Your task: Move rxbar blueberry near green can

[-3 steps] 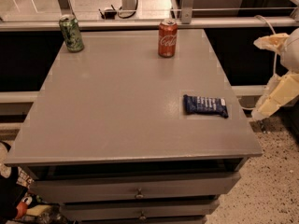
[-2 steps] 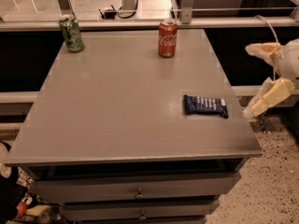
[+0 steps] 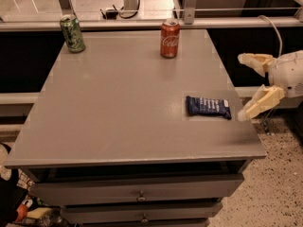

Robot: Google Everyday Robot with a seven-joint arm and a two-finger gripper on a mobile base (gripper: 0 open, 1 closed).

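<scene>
The rxbar blueberry (image 3: pixel 208 107), a flat dark blue bar with white print, lies on the grey table (image 3: pixel 118 103) near its right edge. The green can (image 3: pixel 72 33) stands upright at the table's far left corner. My gripper (image 3: pixel 244 86) is at the right edge of the view, just right of the bar and above the table's edge. It is open and empty, its two pale fingers (image 3: pixel 262 102) spread wide apart, one high and one low. The lower finger's tip is close to the bar's right end without touching it.
A red Coca-Cola can (image 3: pixel 169 38) stands upright at the far middle of the table. A rail and posts (image 3: pixel 142 25) run behind the table. Drawers (image 3: pixel 139 193) sit below its front edge. Speckled floor (image 3: pixel 279 183) is at the right.
My gripper has moved left, from beyond the table's right side to just beside the bar. The bar and both cans have not moved.
</scene>
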